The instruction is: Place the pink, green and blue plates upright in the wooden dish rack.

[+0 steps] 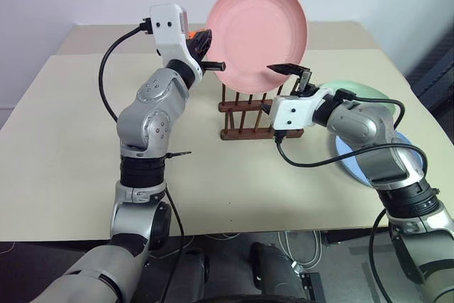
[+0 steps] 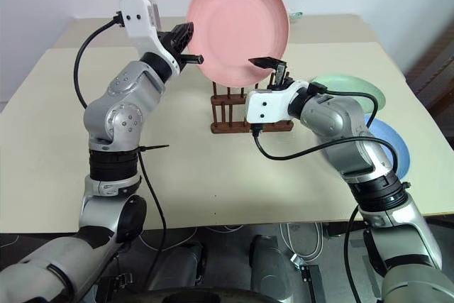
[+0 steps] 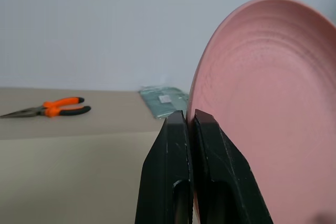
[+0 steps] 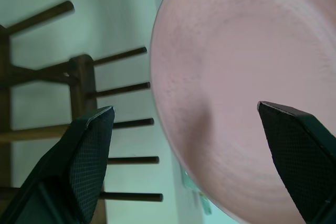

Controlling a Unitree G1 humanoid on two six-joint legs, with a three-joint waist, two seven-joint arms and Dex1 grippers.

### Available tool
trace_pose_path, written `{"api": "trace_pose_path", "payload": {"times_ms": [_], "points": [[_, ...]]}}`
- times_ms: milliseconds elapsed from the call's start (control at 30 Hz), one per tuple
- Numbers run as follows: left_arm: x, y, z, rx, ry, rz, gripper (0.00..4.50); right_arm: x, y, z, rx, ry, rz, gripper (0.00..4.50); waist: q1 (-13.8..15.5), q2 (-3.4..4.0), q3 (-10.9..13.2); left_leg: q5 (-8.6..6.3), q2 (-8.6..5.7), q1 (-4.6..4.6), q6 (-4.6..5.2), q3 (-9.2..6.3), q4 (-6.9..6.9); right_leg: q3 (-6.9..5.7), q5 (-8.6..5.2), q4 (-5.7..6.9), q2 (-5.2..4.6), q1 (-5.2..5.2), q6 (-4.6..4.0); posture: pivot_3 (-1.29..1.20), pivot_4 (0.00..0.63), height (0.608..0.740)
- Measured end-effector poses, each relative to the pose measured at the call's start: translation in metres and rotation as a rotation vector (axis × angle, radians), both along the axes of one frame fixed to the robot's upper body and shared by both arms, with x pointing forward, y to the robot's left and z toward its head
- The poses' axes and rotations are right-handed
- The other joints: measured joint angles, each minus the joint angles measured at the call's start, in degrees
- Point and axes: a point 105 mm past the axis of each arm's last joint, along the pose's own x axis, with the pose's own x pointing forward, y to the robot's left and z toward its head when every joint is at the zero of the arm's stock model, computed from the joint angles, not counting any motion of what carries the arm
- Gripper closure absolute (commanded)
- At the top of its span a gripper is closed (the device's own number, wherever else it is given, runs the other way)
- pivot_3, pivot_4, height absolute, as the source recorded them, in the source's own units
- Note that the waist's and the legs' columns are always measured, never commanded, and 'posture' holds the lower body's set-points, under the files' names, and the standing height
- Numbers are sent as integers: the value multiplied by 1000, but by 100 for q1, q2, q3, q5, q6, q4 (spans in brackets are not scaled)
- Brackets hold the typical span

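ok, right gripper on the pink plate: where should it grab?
Probably the lower right rim of the pink plate, from the right: it's upright, the left gripper pinches the left rim, and the open right gripper already sits there.

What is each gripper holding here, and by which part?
The left gripper is shut on the pink plate, pinching its rim at the plate's left edge, upright above the wooden dish rack. The right gripper is open beside the plate, holding nothing.

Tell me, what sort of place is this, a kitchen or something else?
Probably a lab or workshop set up for a dish-racking trial, not a kitchen. A bare beige table stands against a plain wall, orange-handled pliers lie on it, and loose cables hang below its front edge.
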Motion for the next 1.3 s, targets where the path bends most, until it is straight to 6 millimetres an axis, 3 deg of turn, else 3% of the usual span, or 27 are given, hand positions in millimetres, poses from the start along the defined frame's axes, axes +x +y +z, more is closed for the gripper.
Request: {"api": "trace_pose_path", "payload": {"times_ms": [67, 267, 367, 500, 567, 633, 700, 733, 833, 933, 1000, 1067, 1300], "points": [[-3, -3, 4, -1, -12, -10, 4500, 5, 0, -1, -15, -17, -14, 1340, -1, 0, 0, 0, 0, 0, 0, 0, -2, 0, 0, -1, 0, -1, 0, 0, 150, 740], [-7, -5, 6, 0, -8, -21, 4500, 8, 0, -6, -47, -40, -15, 4466, -1, 0, 0, 0, 0, -1, 0, 0, -1, 0, 0, 0, 0, -1, 0, 0, 150, 740], [-7, -3, 7, -70, 7, -40, 3629, 6, 3, -6, -63, -66, -2, 4500, -2, 0, 0, 0, 0, -1, 0, 0, 0, 0, 0, 0, 0, -1, 0, 0, 150, 740], [-5, 11, 15, -277, 40, -47, 1609, 6, -2, -6, -37, -82, -21, 4500, 4, -3, 2, 0, 0, -4, -1, -1, 2, 0, 0, -1, 0, -2, 0, 0, 150, 740], [-2, 29, 27, -338, 0, -6, 1609, 5, -9, -3, 38, -69, -35, 4500, 6, -4, 2, 0, 0, -4, -1, -1, 0, 0, 0, -1, 0, -2, 0, 0, 150, 740], [-1, 54, 34, -268, -68, 79, 1609, 0, -17, 8, 252, -8, -42, 4500, -21, -2, 2, 1, 1, 0, -1, 0, -5, 3, 0, 0, 2, -3, -1, 0, 150, 740], [0, 74, 23, -55, -119, 155, 1609, -10, -27, 26, 507, 99, -14, 4500, -45, 8, 0, 1, 2, 9, -1, 3, -10, 8, 0, 5, 4, -1, -2, 0, 150, 740], [0, 77, 8, 66, -115, 152, 1609, -15, -34, 35, 630, 163, 8, 4500, -33, 10, 0, 0, 2, 10, 0, 2, -8, 8, 0, 7, 4, 0, -2, 0, 150, 740], [-13, 62, -58, 320, -22, -76, 1609, -34, -42, 52, 940, 394, 138, 4500, 3, 12, 0, -2, 3, 4, 5, -1, -3, 7, -2, 3, 3, 5, -9, 0, 150, 740], [-53, 29, -109, 405, 61, -444, 1609, -48, -41, 56, 1091, 600, 256, 4500, 2, 12, 4, -4, 4, -10, 8, -3, -1, 6, -11, 0, 1, -5, -29, 0, 150, 740], [-76, 14, -113, 421, 46, -616, 1609, -51, -40, 53, 1130, 699, 277, 4500, 4, 13, 4, -4, 6, -18, 8, -2, -1, 5, -8, 4, 1, -19, -33, 0, 150, 740], [-90, 5, -105, 432, -1, -707, 1609, -50, -41, 48, 1147, 764, 273, 4500, 2, 17, 4, -3, 6, -16, 8, 0, -1, 5, -7, 6, 1, -20, -34, 0, 150, 740], [-115, -13, -104, 399, -8, -838, 1609, -32, -57, 29, 1245, 855, 184, 4500, -7, 20, 2, -3, 6, -15, 9, 4, -1, 6, -3, 8, 2, -20, -24, 0, 150, 740]]}}
